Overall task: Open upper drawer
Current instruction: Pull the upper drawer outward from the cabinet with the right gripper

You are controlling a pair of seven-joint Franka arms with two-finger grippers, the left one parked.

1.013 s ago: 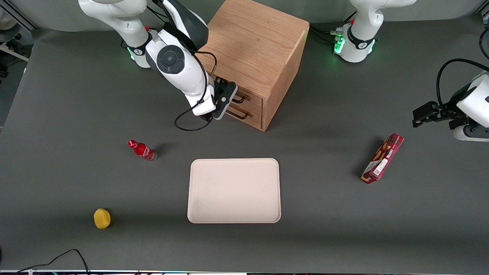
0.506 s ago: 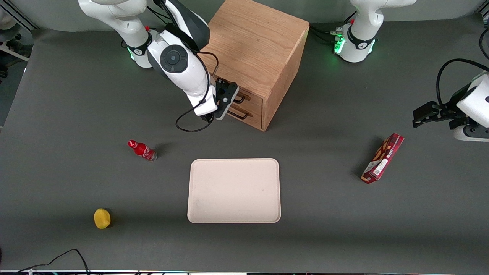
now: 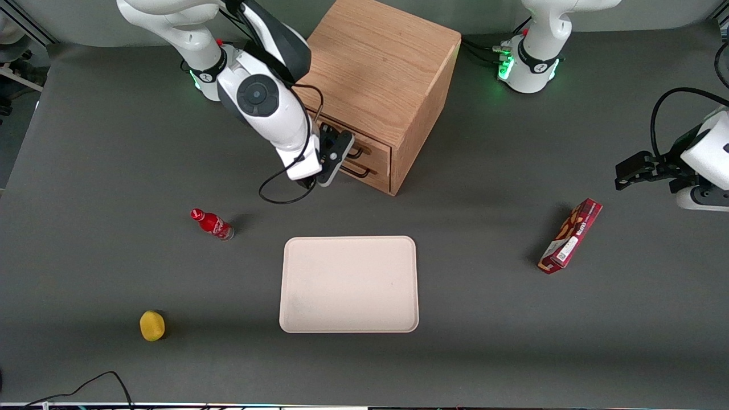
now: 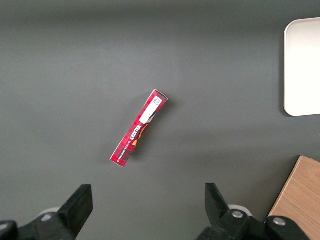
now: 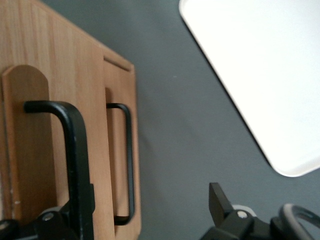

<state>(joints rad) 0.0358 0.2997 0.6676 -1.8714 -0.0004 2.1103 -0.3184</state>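
Over the last second the right arm's wrist has swung a little away from the cabinet point(image 3: 380, 85) and toward the front camera, and the gripper point(image 3: 342, 149) has started to pull the upper drawer open. It sat level with the upper drawer's handle point(image 3: 357, 151) before; now it is still at that handle, which has come out slightly with it. The looped cable point(image 3: 283, 193) under the wrist has shifted with it.
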